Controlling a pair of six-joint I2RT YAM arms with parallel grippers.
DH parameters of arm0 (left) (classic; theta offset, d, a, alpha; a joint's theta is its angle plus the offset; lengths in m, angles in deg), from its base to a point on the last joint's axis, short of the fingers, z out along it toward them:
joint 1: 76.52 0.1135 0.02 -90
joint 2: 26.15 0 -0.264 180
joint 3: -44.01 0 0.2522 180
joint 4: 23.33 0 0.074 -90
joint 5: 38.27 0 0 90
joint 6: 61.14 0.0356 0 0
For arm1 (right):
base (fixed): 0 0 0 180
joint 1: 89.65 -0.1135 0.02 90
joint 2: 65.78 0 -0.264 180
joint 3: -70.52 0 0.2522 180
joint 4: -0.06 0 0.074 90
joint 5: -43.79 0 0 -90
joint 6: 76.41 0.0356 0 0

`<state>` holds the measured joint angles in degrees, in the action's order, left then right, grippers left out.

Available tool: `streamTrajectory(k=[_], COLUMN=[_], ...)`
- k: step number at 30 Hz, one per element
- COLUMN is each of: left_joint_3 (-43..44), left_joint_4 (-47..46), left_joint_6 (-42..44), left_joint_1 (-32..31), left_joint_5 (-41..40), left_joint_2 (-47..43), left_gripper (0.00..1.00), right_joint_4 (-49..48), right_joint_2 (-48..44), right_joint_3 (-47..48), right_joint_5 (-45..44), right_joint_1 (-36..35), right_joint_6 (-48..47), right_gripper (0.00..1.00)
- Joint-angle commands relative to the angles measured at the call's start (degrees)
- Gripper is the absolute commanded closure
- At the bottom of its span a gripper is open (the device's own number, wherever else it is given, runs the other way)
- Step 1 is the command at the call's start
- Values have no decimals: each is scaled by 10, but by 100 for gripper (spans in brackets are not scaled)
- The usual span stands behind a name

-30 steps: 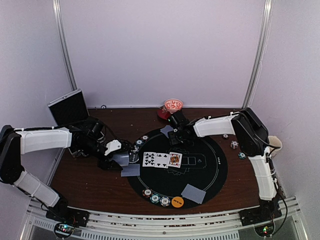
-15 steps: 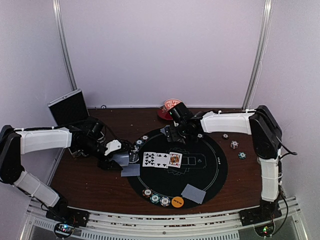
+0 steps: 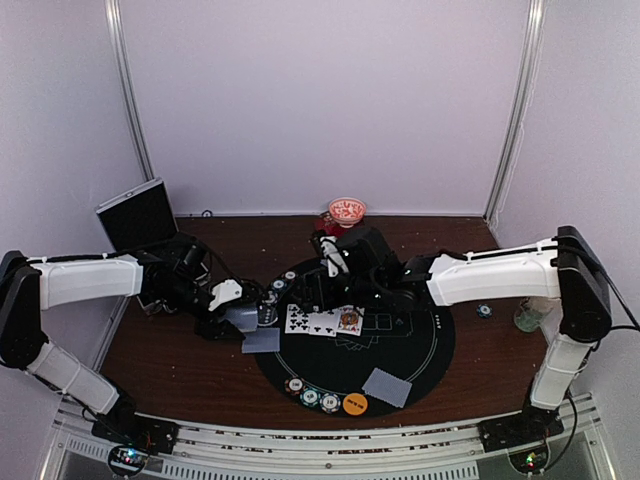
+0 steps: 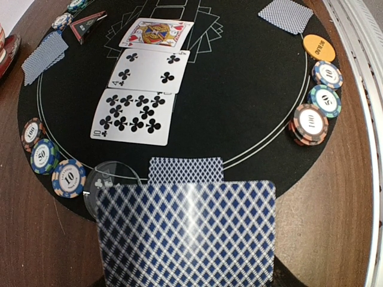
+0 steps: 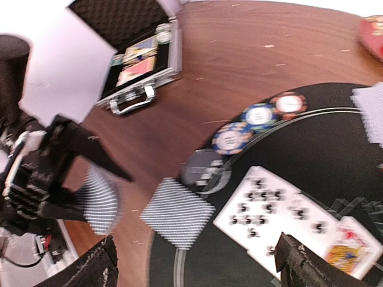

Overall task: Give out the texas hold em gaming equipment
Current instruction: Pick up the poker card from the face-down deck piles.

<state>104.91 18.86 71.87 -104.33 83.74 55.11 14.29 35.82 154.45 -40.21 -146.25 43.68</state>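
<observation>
The left claw (image 3: 232,316) is squeezing a stack of blue-backed cards (image 4: 185,236) at the left edge of the black mat (image 3: 420,345). Its own camera is showing only card backs, not its fingers. That camera is also showing the three face-up cards (image 4: 143,75) clearly in the middle of the mat: ten of clubs, a low club, king of hearts. The top camera is too far away to read them. The right claw (image 5: 192,251) is hanging wide open over the mat's far left part, holding nothing. Only its camera is looking into the open case (image 5: 134,57), all blurry. Poker chips (image 4: 51,161) and an orange disc (image 4: 318,48) are sitting along the mat's edge.
</observation>
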Motion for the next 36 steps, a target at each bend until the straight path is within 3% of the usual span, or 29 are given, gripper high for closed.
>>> streamTrajectory(k=[1,9,20,36], left_joint_3=[-2,-3,-3,-4], left_joint_4=[-3,0,1,2], left_joint_6=[7,10,13,15], left_joint_1=[0,0,0,0], left_joint_5=[16,20,22,22], left_joint_2=[-17,-18,-15,-12], left_gripper=[42,42,42,42], right_joint_4=[-88,-76,-85,-151], right_joint_2=[45,146,209,233], right_joint_3=[24,121,179,170], right_joint_5=[54,64,69,126], right_joint_1=[-32,-57,-52,-25], right_joint_6=[36,37,39,87], right_gripper=[8,11,24,34])
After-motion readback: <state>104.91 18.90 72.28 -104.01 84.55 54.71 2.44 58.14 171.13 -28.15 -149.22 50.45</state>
